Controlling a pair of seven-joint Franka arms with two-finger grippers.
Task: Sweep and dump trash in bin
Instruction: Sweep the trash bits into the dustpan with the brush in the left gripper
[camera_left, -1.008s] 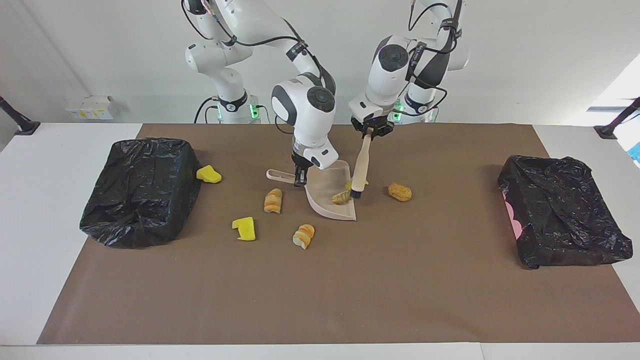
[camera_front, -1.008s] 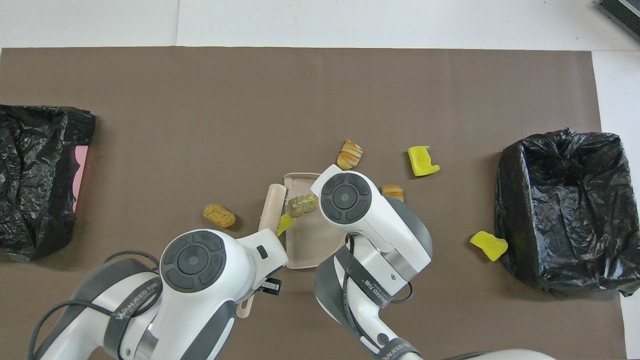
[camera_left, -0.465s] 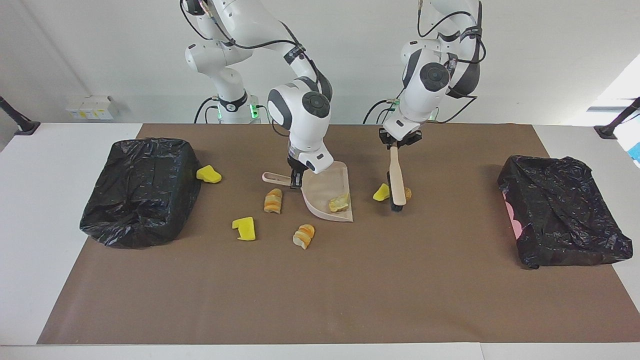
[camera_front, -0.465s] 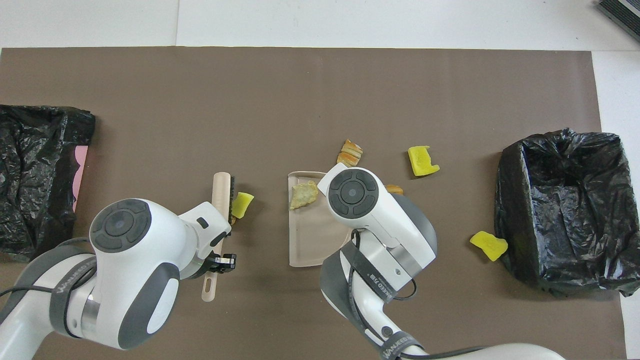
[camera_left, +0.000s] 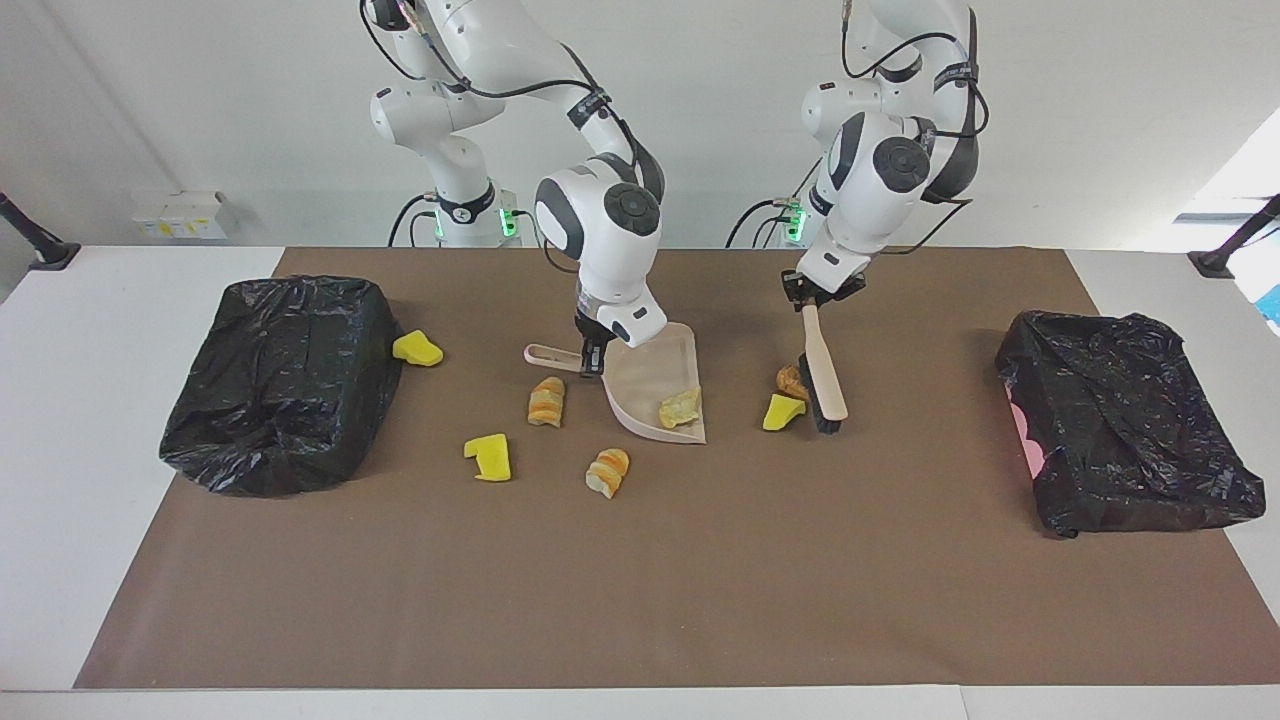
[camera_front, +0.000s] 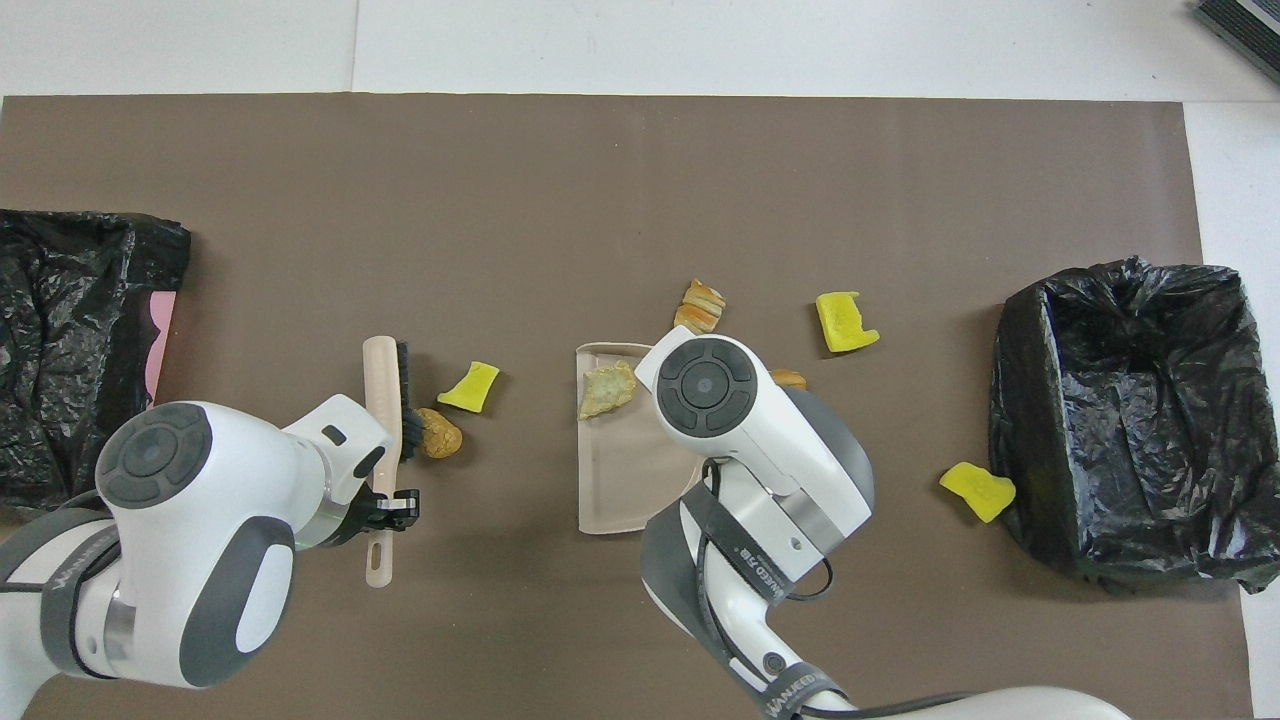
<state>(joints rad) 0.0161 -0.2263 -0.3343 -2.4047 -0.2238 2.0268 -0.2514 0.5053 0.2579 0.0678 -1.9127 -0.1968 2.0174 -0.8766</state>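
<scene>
Right gripper (camera_left: 592, 357) is clamped on the dustpan (camera_left: 660, 385) handle; its arm hides a striped piece (camera_left: 547, 401) from overhead. One pale lump (camera_left: 679, 407) lies in the pan. Outside lie a yellow chunk (camera_left: 418, 348) touching the black bin (camera_left: 285, 380), another yellow chunk (camera_left: 489, 457) and a second striped piece (camera_left: 608, 471). Left gripper (camera_left: 822, 291) is closed on the brush (camera_left: 824, 372), whose bristles touch a half-hidden brown nugget (camera_left: 791, 379) beside a yellow scrap (camera_left: 783, 411).

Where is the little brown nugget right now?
The brown nugget lies on the brown mat, right against the bristles of the brush held by the left gripper, with a yellow foam chunk beside it, a bit farther from the robots.
</scene>
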